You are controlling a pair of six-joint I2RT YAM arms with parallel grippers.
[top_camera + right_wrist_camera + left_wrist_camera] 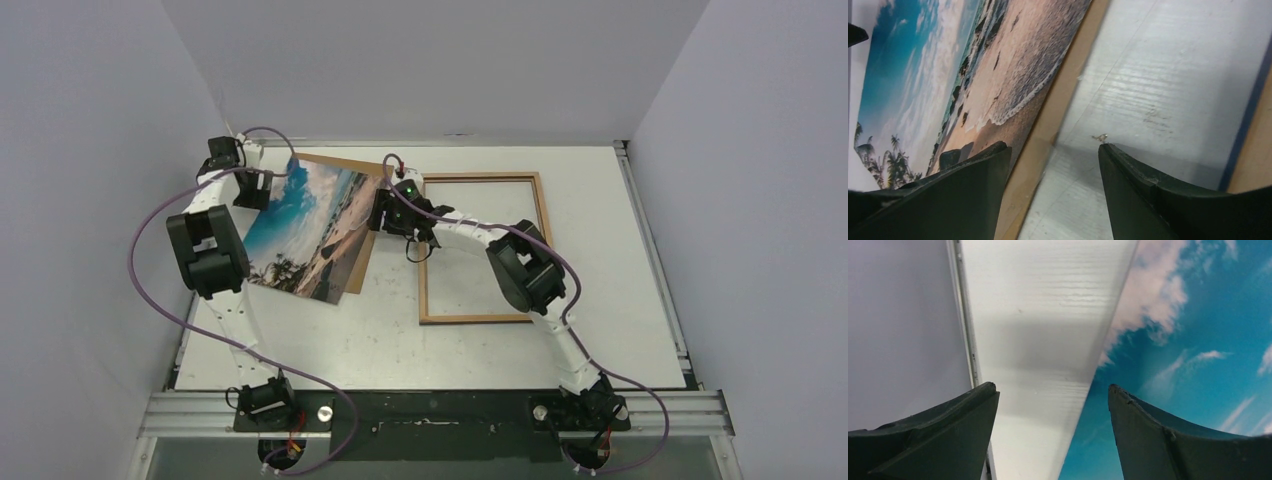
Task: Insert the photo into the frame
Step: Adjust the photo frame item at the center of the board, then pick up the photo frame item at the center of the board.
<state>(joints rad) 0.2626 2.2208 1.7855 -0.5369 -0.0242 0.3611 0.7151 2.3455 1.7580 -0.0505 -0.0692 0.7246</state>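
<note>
Top view, photo (305,230): at about 9 o'clock on the white table (400,340), skewed, lying over a brown backing board (358,166) that shows past its 12 and 3 o'clock edges.
Top view, frame (482,178): flat on the table at 3 o'clock of the photo, apart from it, wood-brown side up, bare table showing through its opening.
Top view, left gripper (252,188): at the photo's 11 o'clock corner; how wide it stands cannot be told from here.
Top view, right gripper (385,215): at the photo's 2 o'clock edge, between photo and frame; the jaws are hidden under the wrist.

Left wrist view, left gripper (1052,386): jaws spread wide, nothing clamped between them.
Left wrist view, photo (1198,340): only blue sky and white cloud, filling the 3 o'clock side; its edge runs up between the fingers, the one at 5 o'clock over the print.
Left wrist view, surroundings: table (1038,315) down the middle, grey wall (898,315) at 9 o'clock. Frame and board do not show.

Right wrist view, right gripper (1052,146): jaws wide apart, gripping nothing.
Right wrist view, photo (973,75): surf, sand and palms, at 10 o'clock.
Right wrist view, backing board (1063,110): a brown strip just beside the photo's edge, passing between the fingers.
Right wrist view, frame (1248,100): a navy edge with brown at 3 o'clock, a colour the top view does not show.
</note>
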